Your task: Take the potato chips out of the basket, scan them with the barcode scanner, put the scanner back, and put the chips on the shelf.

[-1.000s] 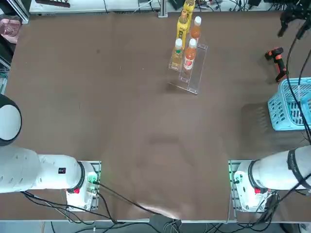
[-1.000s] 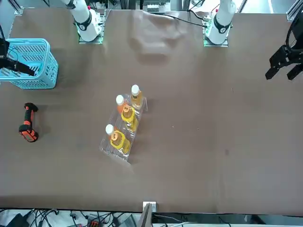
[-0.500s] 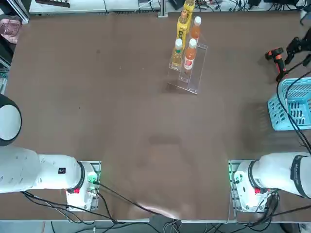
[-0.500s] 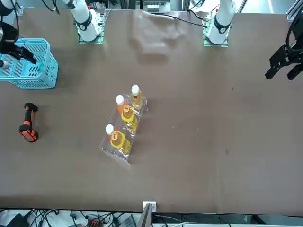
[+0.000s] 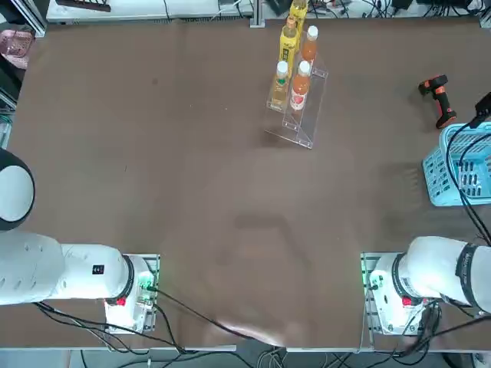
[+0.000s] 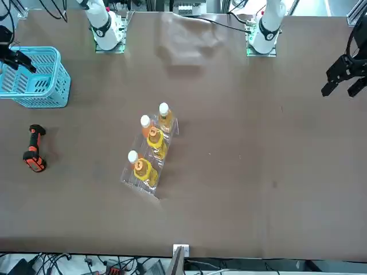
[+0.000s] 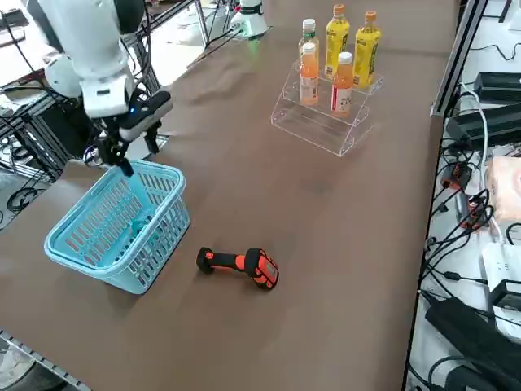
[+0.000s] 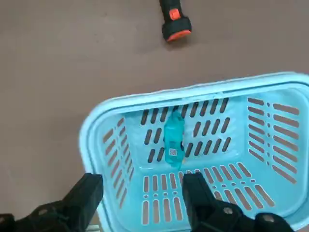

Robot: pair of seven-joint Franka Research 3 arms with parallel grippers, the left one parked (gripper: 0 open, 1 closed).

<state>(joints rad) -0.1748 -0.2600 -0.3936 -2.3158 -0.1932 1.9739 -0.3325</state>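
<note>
While my end effector (image 8: 142, 195) hovers above the basket (image 8: 104, 145) at the surface's right edge, fingers apart and empty, I should descend straight, straddling the potato chips packet (image 8: 174, 141) lying inside across its narrow width, clear of the lattice walls.

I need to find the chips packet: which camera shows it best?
The right wrist view: the potato chips stand out against the basket wall. The right side view gives only a teal hint; top and front views don't show them.
</note>
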